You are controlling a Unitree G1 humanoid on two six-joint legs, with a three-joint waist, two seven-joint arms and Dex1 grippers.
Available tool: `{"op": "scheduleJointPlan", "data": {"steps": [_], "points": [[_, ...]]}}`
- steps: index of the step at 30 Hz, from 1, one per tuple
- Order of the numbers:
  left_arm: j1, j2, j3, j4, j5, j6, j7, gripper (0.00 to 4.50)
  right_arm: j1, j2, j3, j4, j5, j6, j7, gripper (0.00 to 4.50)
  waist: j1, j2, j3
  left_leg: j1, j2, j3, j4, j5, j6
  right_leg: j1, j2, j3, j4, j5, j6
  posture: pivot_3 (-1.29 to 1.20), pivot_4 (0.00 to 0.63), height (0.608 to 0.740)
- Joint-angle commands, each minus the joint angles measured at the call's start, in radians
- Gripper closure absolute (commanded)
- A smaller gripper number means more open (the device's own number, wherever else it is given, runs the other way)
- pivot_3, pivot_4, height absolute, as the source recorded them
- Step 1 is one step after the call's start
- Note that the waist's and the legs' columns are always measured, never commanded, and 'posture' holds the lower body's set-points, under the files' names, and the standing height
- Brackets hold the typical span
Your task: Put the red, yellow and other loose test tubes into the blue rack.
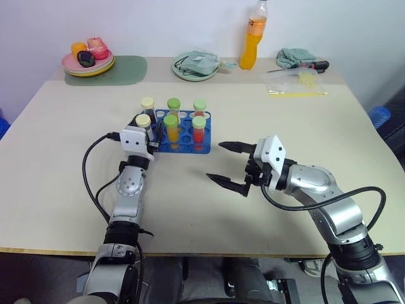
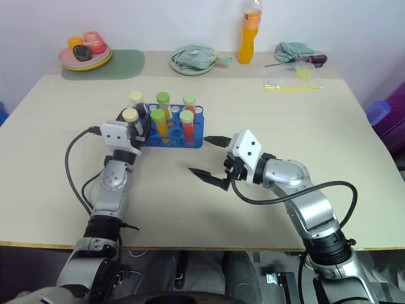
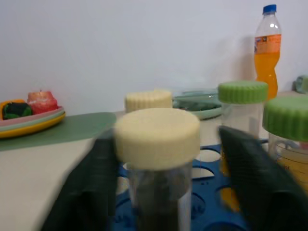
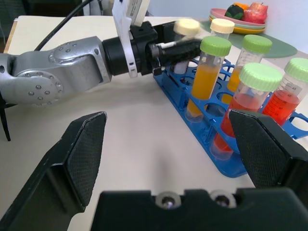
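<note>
Left wrist view, left gripper (image 3: 163, 192): fingers parted either side of a cream-capped dark tube (image 3: 157, 163) standing in the blue rack (image 1: 183, 136) (not clamped).
Right gripper (image 1: 228, 166): wide open, empty.
Rack: six capped tubes upright.

In your left wrist view the left pincer's fingers (image 3: 86, 192) are blurred and cut off at the lower edge, as is the cream-capped tube (image 3: 157, 159) between them; whether they touch it you cannot tell. From the head, the left pincer (image 1: 150, 134) hides the blue rack's (image 1: 201, 148) near left corner. The right pincer's fingers (image 4: 79, 159) are in full view.
</note>
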Motion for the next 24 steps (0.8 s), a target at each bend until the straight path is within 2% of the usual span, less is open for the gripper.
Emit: {"op": "scheduleJointPlan", "data": {"steps": [1, 4, 8, 11, 17, 24], "points": [[0.093, 0.044, 0.056, -0.229, -0.092, 0.108, -0.036, 0.88, 0.003, -0.017, -0.037, -0.044, 0.016, -0.006, 0.005, 0.00, -0.011, 0.000, 0.000, 0.000, 0.001, 0.000, 0.000, 0.000, 0.000, 0.000, 0.000, 0.000, 0.000, 0.000, 0.000, 0.00, 0.150, 0.740], [0.183, 0.099, 0.082, -0.383, -0.168, 0.218, -0.093, 0.88, 0.005, -0.034, -0.066, -0.034, 0.025, -0.008, 0.011, 0.00, -0.023, 0.000, 0.000, 0.000, 0.002, -0.001, -0.001, 0.000, 0.000, -0.001, 0.000, 0.000, 0.000, 0.000, 0.000, 0.00, 0.150, 0.740], [0.424, 0.324, 0.191, -0.603, -0.301, 0.416, -0.288, 0.88, 0.040, -0.111, -0.232, 0.035, 0.068, 0.024, 0.014, 0.00, -0.030, 0.001, 0.000, 0.000, 0.006, 0.000, -0.002, 0.000, 0.000, -0.001, 0.001, 0.000, 0.000, 0.000, -0.001, 0.00, 0.150, 0.740], [0.516, 0.399, 0.241, -0.645, -0.364, 0.491, -0.353, 0.88, 0.092, -0.158, -0.328, 0.093, 0.097, 0.034, 0.028, 0.00, -0.017, 0.001, 0.000, 0.000, 0.006, 0.000, -0.002, 0.000, 0.000, 0.000, 0.000, 0.000, -0.001, -0.002, -0.004, 0.00, 0.150, 0.740], [0.551, 0.436, 0.281, -0.643, -0.364, 0.528, -0.390, 0.88, 0.182, -0.217, -0.406, 0.178, 0.092, -0.005, 0.080, 0.00, -0.020, 0.002, 0.000, 0.001, 0.007, 0.000, -0.001, 0.000, 0.000, 0.003, 0.000, -0.001, -0.007, -0.003, -0.005, 0.00, 0.150, 0.740], [0.556, 0.424, 0.268, -0.659, -0.351, 0.550, -0.400, 0.88, 0.205, -0.207, -0.402, 0.187, 0.094, -0.006, 0.081, 0.00, -0.023, 0.003, 0.000, 0.001, 0.009, 0.002, -0.002, -0.001, 0.001, 0.002, 0.002, 0.000, -0.007, -0.003, -0.005, 0.00, 0.150, 0.740]]}}
